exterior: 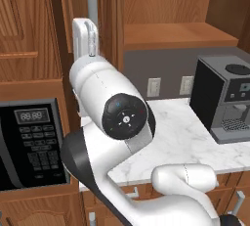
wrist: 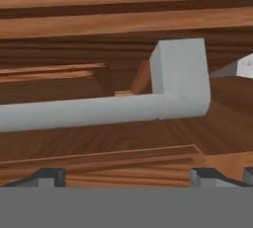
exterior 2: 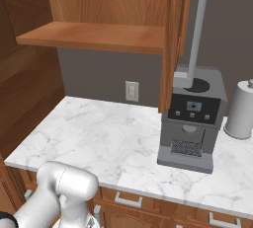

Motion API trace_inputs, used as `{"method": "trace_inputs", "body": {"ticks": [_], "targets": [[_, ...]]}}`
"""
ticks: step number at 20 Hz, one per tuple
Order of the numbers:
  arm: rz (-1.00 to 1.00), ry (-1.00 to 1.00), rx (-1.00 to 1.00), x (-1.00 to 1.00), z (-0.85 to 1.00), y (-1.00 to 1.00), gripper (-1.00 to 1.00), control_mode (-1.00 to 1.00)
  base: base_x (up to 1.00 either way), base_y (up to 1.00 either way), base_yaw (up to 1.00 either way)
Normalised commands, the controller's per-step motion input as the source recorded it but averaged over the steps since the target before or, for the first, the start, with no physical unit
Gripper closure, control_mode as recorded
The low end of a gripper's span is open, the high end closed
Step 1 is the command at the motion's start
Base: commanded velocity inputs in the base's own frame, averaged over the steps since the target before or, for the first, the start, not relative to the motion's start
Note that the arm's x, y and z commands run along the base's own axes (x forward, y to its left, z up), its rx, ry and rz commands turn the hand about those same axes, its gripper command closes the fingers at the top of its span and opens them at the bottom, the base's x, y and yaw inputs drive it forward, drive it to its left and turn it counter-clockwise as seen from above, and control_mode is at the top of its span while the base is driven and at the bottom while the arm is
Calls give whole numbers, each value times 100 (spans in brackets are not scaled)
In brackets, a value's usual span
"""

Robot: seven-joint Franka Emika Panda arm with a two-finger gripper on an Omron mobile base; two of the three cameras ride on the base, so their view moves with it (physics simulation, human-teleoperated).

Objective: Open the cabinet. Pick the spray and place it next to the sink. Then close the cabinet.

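White arm (exterior: 117, 137) reared up from near right, elbow bent, reaching to cabinet (exterior: 146, 5) overhead. Gripper (wrist: 126, 175) spread wide, holding nothing, facing grey bar handle (wrist: 113, 106) of its door, close ahead.

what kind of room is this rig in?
A rendered home kitchen, by the look: marble counter, grey coffee machine, black microwave and wooden wall cabinet with a grey bar handle.
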Motion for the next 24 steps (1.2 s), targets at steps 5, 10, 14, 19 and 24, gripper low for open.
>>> {"method": "trace_inputs", "body": {"ticks": [5,10,14,19,24], "targets": [[0,9,-5,18,0,0,-100,-100,0,0,0],[0,9,-2,20,-1,-6,-100,-100,0,0,0],[0,9,0,22,-5,-18,-100,-100,0,0,0],[0,5,0,18,-3,-12,-100,-100,0,0,0],[0,1,0,0,0,-35,-100,-100,0,0,0]]}}
